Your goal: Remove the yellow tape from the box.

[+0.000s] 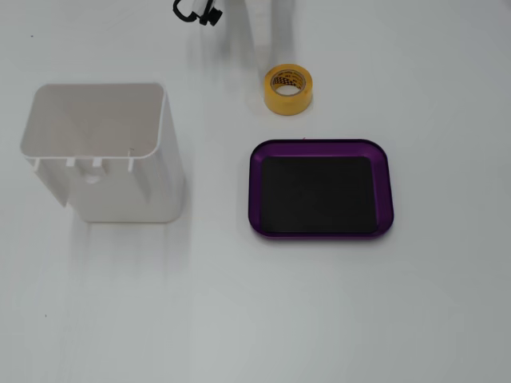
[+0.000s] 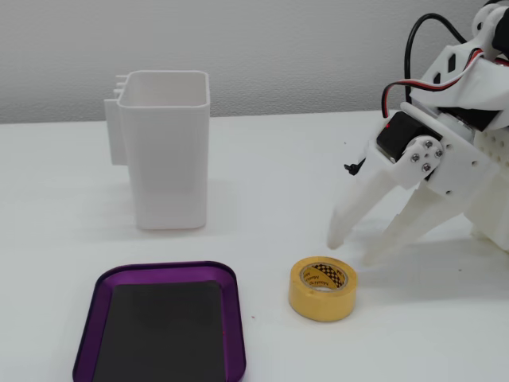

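Yellow tape (image 2: 322, 288) lies flat on the white table (image 2: 262, 175), core opening upward, printed marks visible inside the core. It sits just right of the box (image 2: 235, 318), apart from its purple rim; the black mat floor of the box is bare. Claw (image 2: 355, 248) is at right, white fingers (image 2: 354, 208) spread and angled down-left, tips above and just behind the tape, not touching it. Red and black wires run along the arm above. White open-topped container (image 2: 169, 159) stands upright behind the box, well apart from the claw.
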### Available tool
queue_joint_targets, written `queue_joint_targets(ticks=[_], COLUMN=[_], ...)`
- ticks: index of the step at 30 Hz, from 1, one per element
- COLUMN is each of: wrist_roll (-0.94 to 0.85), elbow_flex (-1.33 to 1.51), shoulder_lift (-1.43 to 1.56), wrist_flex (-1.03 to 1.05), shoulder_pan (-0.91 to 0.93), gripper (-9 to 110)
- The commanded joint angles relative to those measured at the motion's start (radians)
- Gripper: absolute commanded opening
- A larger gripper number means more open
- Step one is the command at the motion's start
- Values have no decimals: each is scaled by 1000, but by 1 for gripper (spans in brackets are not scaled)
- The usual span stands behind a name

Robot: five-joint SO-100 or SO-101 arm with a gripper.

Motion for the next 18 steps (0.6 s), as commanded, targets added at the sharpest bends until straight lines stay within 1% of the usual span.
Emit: queue_joint_targets(ticks=[1,18], wrist_roll=[6,6], elbow_flex=[5,5], shoulder_lift=[69,69], wrist_flex=[-2,-5], shoulder_pan=[5,5], gripper=[1,0])
